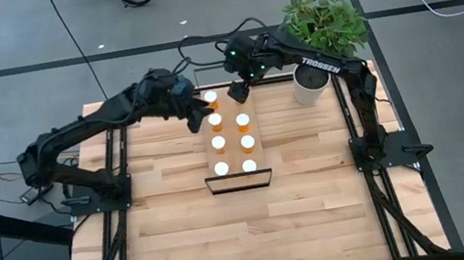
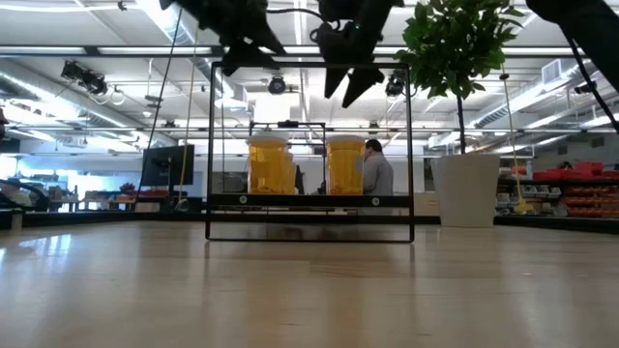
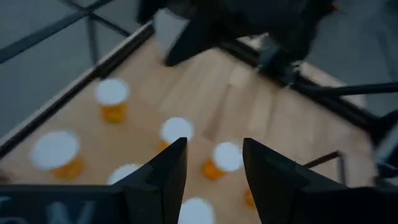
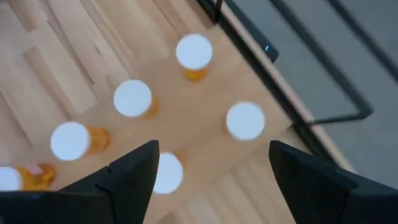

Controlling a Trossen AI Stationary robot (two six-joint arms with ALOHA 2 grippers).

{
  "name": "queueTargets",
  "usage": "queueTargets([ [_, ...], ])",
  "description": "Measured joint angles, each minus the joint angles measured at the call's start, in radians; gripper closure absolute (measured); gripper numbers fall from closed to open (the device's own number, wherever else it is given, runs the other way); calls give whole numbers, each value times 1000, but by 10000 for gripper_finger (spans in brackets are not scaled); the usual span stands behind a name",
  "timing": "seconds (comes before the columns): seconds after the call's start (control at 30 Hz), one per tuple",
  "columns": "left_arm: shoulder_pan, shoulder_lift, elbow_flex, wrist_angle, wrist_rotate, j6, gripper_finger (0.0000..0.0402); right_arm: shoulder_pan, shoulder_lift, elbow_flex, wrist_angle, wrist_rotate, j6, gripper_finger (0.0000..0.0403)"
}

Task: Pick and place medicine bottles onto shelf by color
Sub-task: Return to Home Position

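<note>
The shelf (image 1: 230, 132), a pale wood board in a thin black frame (image 2: 209, 145), stands on the table's middle. Several medicine bottles (image 1: 217, 142) with round white caps stand upright on it in two rows; the bodies that show are orange (image 2: 271, 166). My left gripper (image 1: 196, 117) (image 3: 214, 146) hovers open above the board's far left part, with capped bottles (image 3: 177, 130) below its fingers. My right gripper (image 1: 238, 91) (image 4: 214, 149) hangs open and wide above the board's far end, clear of the bottles (image 4: 194, 51) under it. Neither holds anything.
A white pot (image 1: 310, 82) with a green plant stands at the table's far right, close to the right arm. Bare tabletop (image 1: 247, 229) lies between the shelf and the near edge. In the low view a person (image 2: 374, 169) sits in the room beyond.
</note>
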Motion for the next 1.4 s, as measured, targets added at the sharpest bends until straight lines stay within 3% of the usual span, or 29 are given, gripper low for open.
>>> queueTargets([
  [0.17, -73, 0, 1, 111, 11, -30, 239, -16, -2, 4, 32, 50, -36, 91],
  [0.27, -75, 5, 3, 156, -34, -15, 239, -29, -7, 3, 21, -42, 46, 91],
  [0.37, -7, 42, 3, 121, -107, -48, 239, -1, -35, 1, 6, -159, 108, 91],
  [0.47, 69, 84, 2, 117, -53, -73, 239, 52, -78, 3, 23, -189, 140, 91],
  [0.63, 110, 108, 1, 122, 127, -112, 239, 117, -128, 3, 62, -24, 125, 91],
  [0.77, 46, 84, 1, 150, 235, -170, 239, 98, -128, 3, 81, 103, 75, 91],
  [1.03, -148, 14, 2, 226, 144, -194, 239, 56, -133, 0, -7, -32, 110, 91],
  [1.23, -181, -41, 3, 212, 109, -235, 248, 128, -184, 1, -85, -13, 102, 91],
  [1.4, -215, -93, 2, 139, 27, -177, 277, 195, -206, 1, -104, 63, 119, 99],
])
